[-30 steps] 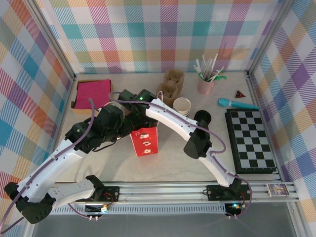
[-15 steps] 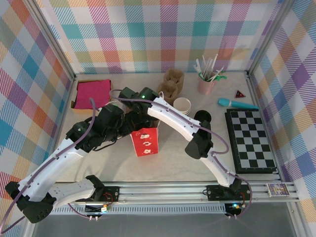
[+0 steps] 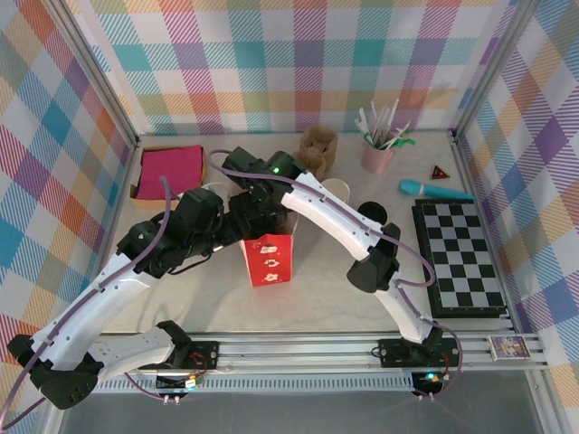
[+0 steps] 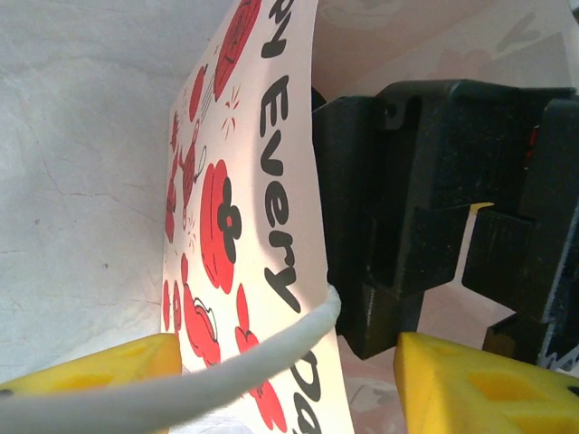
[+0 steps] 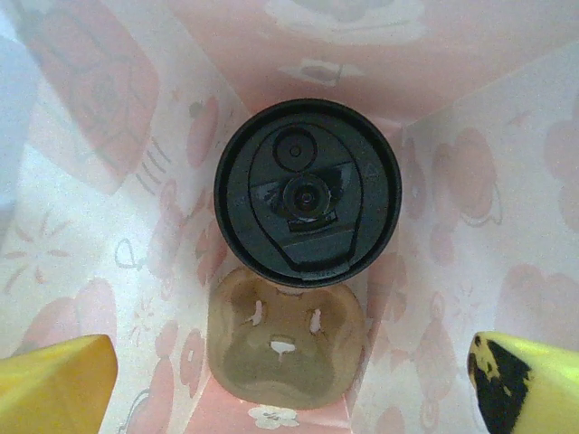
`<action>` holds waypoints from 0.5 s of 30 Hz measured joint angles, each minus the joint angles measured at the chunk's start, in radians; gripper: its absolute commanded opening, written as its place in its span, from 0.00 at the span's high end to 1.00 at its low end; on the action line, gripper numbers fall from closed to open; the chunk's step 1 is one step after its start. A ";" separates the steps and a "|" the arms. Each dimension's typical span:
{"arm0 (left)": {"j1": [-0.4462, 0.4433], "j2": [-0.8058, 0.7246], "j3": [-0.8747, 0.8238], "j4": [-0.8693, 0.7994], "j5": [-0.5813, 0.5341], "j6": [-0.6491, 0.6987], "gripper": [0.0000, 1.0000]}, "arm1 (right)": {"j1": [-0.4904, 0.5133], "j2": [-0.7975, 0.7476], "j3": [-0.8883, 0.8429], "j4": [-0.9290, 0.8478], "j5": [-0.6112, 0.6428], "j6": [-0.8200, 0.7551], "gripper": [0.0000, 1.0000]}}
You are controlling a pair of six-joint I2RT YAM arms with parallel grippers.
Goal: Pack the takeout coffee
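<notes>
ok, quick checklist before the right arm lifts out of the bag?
1. Coffee cup inside the bag, on the cardboard holder: ok.
2. Right claw open, apart from the lid: ok.
3. Left claw open, straddling the bag wall: ok.
4. Bag handle clear of the left claw: not ok, the cord crosses its gap and may snag.
5. Bag upright: ok.
6. Lid fully sealed: cannot tell.
</notes>
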 measured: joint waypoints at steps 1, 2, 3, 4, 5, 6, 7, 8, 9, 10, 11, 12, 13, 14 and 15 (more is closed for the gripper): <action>0.000 0.000 0.005 0.000 0.000 0.003 0.34 | 0.000 -0.005 0.001 0.000 0.004 0.000 0.01; 0.000 0.000 0.010 0.001 0.001 0.007 0.33 | 0.000 -0.011 0.001 0.000 0.008 0.000 0.00; 0.000 -0.001 0.015 0.003 0.003 0.013 0.32 | 0.000 -0.018 0.001 0.000 0.014 0.000 0.00; 0.000 -0.002 0.022 0.003 0.005 0.017 0.31 | 0.000 -0.027 0.002 0.000 0.021 0.000 0.01; 0.000 -0.002 0.027 0.006 0.007 0.020 0.31 | 0.000 -0.034 0.002 0.001 0.026 0.000 0.00; 0.000 -0.004 0.036 0.008 0.010 0.024 0.30 | 0.000 -0.043 0.002 0.003 0.032 0.000 0.01; 0.000 -0.006 0.045 0.011 0.013 0.030 0.30 | 0.000 -0.052 0.002 0.006 0.038 -0.001 0.01; 0.000 -0.008 0.050 0.015 0.015 0.034 0.30 | 0.000 -0.061 0.002 0.010 0.042 -0.001 0.00; 0.000 -0.012 0.057 0.022 0.018 0.040 0.29 | 0.000 -0.072 0.002 0.016 0.048 -0.002 0.00; 0.000 -0.017 0.062 0.031 0.022 0.045 0.29 | 0.000 -0.084 0.002 0.023 0.055 -0.005 0.01; 0.000 -0.022 0.066 0.040 0.026 0.048 0.28 | 0.000 -0.095 0.002 0.029 0.061 -0.007 0.00; 0.000 -0.030 0.068 0.053 0.029 0.053 0.28 | 0.000 -0.108 0.002 0.038 0.065 -0.009 0.00; 0.000 -0.039 0.072 0.063 0.031 0.060 0.28 | 0.000 -0.119 0.002 0.048 0.069 -0.012 0.01; 0.000 -0.046 0.074 0.075 0.034 0.066 0.27 | 0.001 -0.128 0.002 0.057 0.070 -0.016 0.01; 0.000 -0.053 0.077 0.083 0.037 0.071 0.27 | 0.002 -0.141 0.002 0.069 0.074 -0.024 0.01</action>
